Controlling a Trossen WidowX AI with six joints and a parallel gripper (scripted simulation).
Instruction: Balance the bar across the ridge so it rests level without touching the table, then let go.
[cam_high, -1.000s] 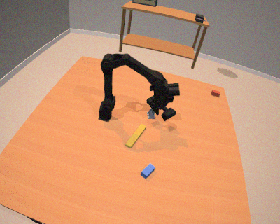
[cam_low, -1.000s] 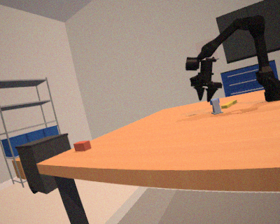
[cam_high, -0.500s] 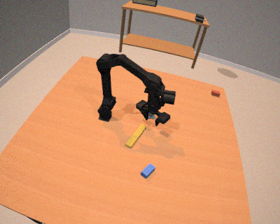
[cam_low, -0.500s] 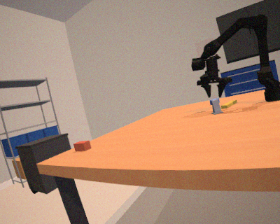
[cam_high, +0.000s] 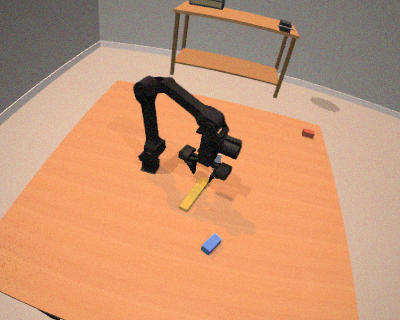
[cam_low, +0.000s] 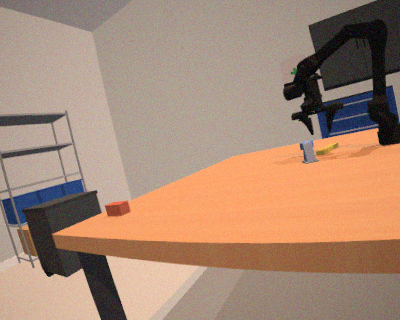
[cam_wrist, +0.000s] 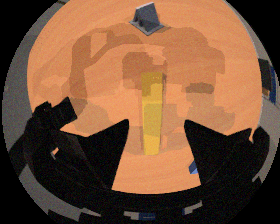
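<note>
The yellow bar (cam_high: 192, 196) (cam_low: 327, 149) (cam_wrist: 152, 110) lies flat on the table. The grey ridge (cam_low: 309, 152) (cam_wrist: 146, 17) stands on the table beyond the bar's far end in the wrist view; in the top view only a pale bit of it (cam_high: 218, 158) shows behind the gripper. My gripper (cam_high: 202, 177) (cam_low: 321, 132) (cam_wrist: 158, 123) is open and empty, pointing down above the table near the bar. In the wrist view the bar runs lengthwise between the two fingertips, below them. The bar is apart from the ridge.
A blue block (cam_high: 211, 244) (cam_wrist: 193, 168) lies on the table past the bar's near end in the top view. A red block (cam_high: 308, 133) (cam_low: 118, 208) lies near a far table corner. A shelf table (cam_high: 225, 65) stands behind, off the tabletop.
</note>
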